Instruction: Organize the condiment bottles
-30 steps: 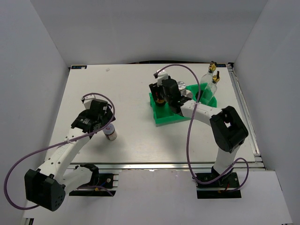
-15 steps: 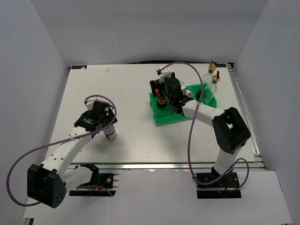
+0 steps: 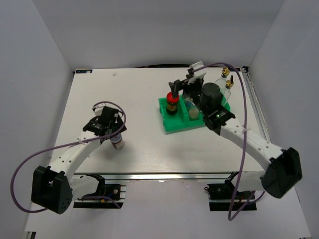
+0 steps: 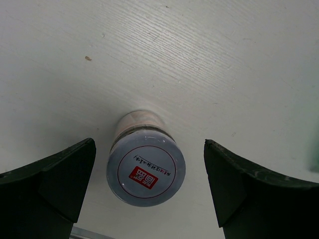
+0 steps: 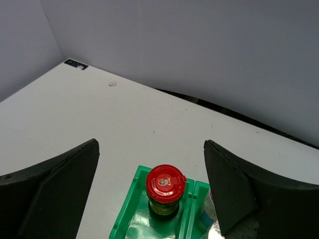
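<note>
While the left claw [image 4: 148, 191] hangs spread wide, the red-marked-lid jar [image 4: 146, 169] stands between its jaws, touching neither.

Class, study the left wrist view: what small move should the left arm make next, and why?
Probably lower the left gripper and shut its jaws on the small jar. The jar stands upright on the table, in line between the open jaws, untouched and outside the green tray.
</note>
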Motion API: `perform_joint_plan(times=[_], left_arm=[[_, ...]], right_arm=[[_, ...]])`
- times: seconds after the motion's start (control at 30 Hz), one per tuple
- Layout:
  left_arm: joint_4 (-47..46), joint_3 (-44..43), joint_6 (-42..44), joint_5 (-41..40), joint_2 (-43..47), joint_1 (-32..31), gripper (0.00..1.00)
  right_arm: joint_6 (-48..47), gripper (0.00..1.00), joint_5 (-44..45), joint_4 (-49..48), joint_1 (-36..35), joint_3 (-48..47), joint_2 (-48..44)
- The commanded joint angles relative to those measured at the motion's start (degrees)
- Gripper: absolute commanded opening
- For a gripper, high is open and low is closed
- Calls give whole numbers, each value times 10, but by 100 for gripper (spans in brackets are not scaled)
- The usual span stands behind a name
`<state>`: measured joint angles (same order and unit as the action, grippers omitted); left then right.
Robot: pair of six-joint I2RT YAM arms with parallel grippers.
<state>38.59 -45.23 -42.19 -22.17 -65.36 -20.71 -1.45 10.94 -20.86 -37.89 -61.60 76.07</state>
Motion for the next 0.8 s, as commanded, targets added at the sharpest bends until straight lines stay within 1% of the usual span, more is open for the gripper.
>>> perform_joint_plan(times=[0.0, 0.1, 0.13, 0.17, 0.23, 0.3, 0.33, 0.4, 0.43, 0.5, 0.6, 0.63, 0.7, 0.73, 0.77], left_arm=[[15, 10, -9, 0, 14, 3, 98], [15, 20, -5, 6, 10, 3, 98], [14, 21, -4, 13, 9, 3, 98], [13, 23, -4, 16, 7, 3, 98], [3, 30, -2, 35, 7, 3, 97], [-7, 35, 0, 49, 5, 3, 94], [-8, 38, 2, 54, 5, 3, 90], [-12, 39, 3, 61, 6, 3, 85], [-14, 40, 3, 63, 7, 3, 77], [-18, 42, 4, 70, 7, 3, 70], [-15, 37, 10, 76, 2, 3, 55], [-15, 35, 11, 78, 1, 3, 46], [-13, 25, 15, 87, -6, 2, 36], [-14, 21, 19, 92, -6, 1, 26], [-18, 12, 21, 99, -7, -4, 20]], right_arm=[[10, 89, 4, 9, 1, 35, -55], [36, 89, 26, 27, 1, 75, -109], [48, 89, 38, 32, 1, 102, -139], [48, 89, 46, 32, 1, 102, -156], [65, 89, 64, 40, 1, 139, -199], [80, 89, 94, 54, 1, 169, -226], [84, 90, 103, 61, 0, 178, -251], [97, 90, 124, 81, 1, 202, -271], [102, 89, 130, 87, 0, 210, -291], [111, 89, 151, 102, 0, 226, -307], [129, 89, 183, 130, 1, 253, -339], [137, 89, 192, 142, 1, 263, -353], [144, 89, 217, 152, 1, 271, -369], [151, 89, 232, 159, 1, 282, -386], [153, 89, 242, 161, 1, 286, -396]])
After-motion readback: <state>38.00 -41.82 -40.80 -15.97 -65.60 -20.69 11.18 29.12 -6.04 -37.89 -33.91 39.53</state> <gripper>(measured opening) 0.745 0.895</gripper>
